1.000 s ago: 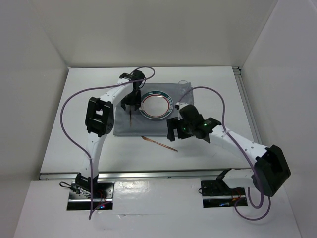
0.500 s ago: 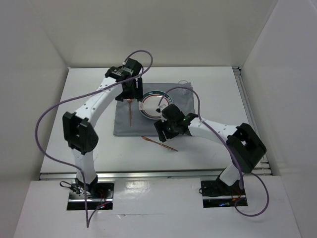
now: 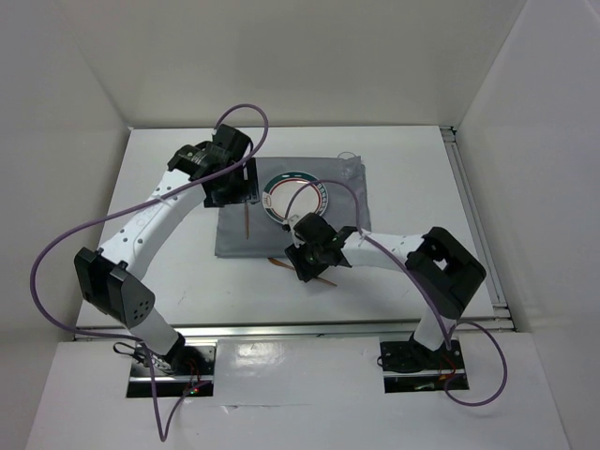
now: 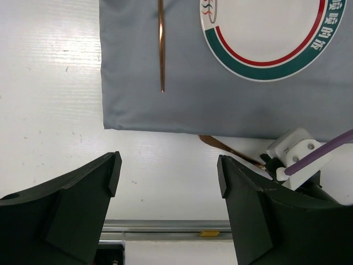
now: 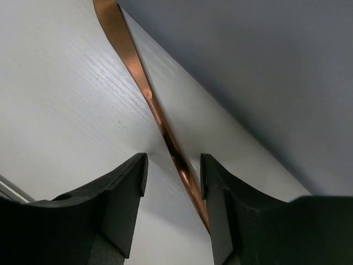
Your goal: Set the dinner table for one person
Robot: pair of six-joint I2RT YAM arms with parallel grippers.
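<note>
On the white dinner table (image 3: 169, 253) lies a grey cloth (image 3: 281, 239) with a white plate (image 3: 295, 194) ringed in green and red. A thin copper utensil (image 3: 247, 220) rests on the cloth left of the plate (image 4: 270, 33); the left wrist view shows this utensil (image 4: 161, 49) lying free. My left gripper (image 4: 168, 165) hangs open and empty above the table, near the cloth's left edge (image 3: 232, 192). A second copper utensil (image 5: 138, 77) lies on the table in front of the cloth. My right gripper (image 5: 174, 165) straddles its handle, open, with a gap still at the left finger (image 5: 124, 193).
A clear glass (image 3: 349, 161) stands at the cloth's far right corner. A metal rail (image 4: 165, 225) runs along the table's near edge. White walls enclose the table on three sides. Purple cables loop over both arms.
My left gripper opened wider and rose up from the thin utensil on the cloth. My right gripper came down over the second utensil and its jaws narrowed.
</note>
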